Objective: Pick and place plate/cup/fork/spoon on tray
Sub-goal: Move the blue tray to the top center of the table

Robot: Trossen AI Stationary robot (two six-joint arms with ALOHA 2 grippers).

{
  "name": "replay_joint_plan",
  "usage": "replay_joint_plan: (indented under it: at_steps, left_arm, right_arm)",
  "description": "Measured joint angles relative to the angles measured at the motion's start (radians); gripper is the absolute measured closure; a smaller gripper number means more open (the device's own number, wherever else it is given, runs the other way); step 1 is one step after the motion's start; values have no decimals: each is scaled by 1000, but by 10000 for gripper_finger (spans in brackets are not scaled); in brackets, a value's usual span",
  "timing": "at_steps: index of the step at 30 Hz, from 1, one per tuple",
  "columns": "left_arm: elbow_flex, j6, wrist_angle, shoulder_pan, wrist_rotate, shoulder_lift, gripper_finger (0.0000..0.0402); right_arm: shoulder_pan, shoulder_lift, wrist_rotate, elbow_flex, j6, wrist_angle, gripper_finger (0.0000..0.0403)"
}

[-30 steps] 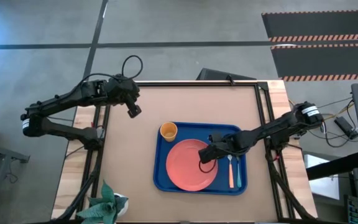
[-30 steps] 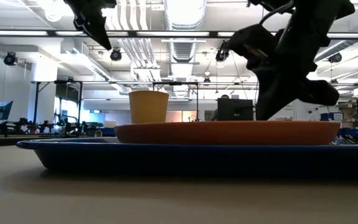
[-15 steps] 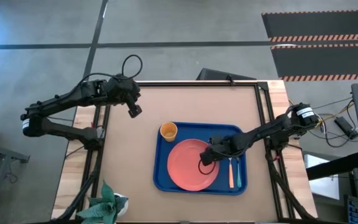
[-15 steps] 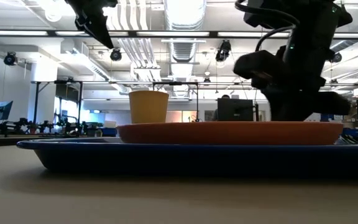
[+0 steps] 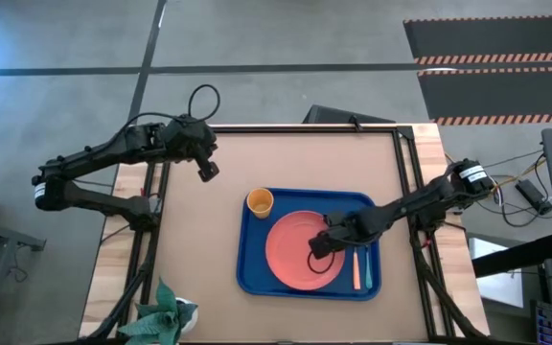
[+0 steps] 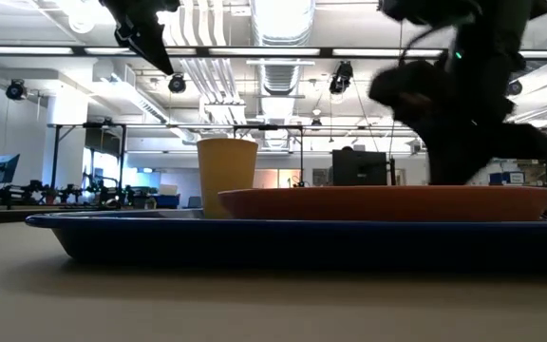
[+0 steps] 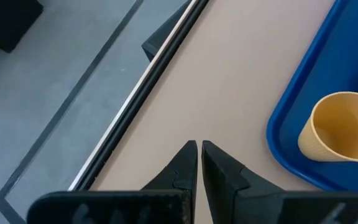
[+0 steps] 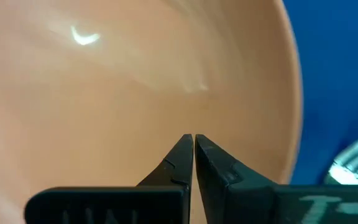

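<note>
The coral-pink plate (image 5: 300, 251) lies flat in the blue tray (image 5: 247, 278), and also shows in the low view (image 6: 378, 201). The orange-yellow cup (image 5: 260, 202) stands upright in the tray's far left corner. The peach-handled fork (image 5: 356, 272) and the teal-handled spoon (image 5: 365, 255) lie along the tray's right side. My right gripper (image 5: 316, 252) is shut, low over the plate, right of its middle. My left gripper (image 5: 207, 171) is shut and empty above the table's far left part. My right gripper sets its shut fingertips (image 8: 185, 148) down on the plate's inner face (image 8: 166, 93), a little in from the right rim. The fingers slant down from the table's right side. The plate lies flat on the tray floor.
The tray (image 6: 254, 237) takes up the table's middle right. Bare tabletop (image 5: 190, 249) lies left of it and beyond it. A green plant (image 5: 161, 316) stands at the near left edge. Metal tines (image 8: 350, 165) show just beyond the plate's rim in the right wrist view.
My right gripper has stayed shut and gone a little toward the table's near and right edges. The plate has slid with it toward the tray's right side, staying flat, and now stands farther from the cup.
</note>
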Motion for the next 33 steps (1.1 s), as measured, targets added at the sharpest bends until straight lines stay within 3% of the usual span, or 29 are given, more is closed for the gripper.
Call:
replay_joint_plan:
  at_steps: [15, 26, 33]
  left_arm:
    - [-14, -21, 53, 0, 41, 0, 395]
    - [-77, -17, 51, 0, 44, 6, 395]
    - [-75, -18, 51, 0, 43, 5, 395]
  right_arm:
    - [-4, 0, 289, 346, -293, -200, 394]
    - [-76, 0, 342, 417, -439, -243, 394]
    - [-92, 0, 318, 387, -251, -603, 394]
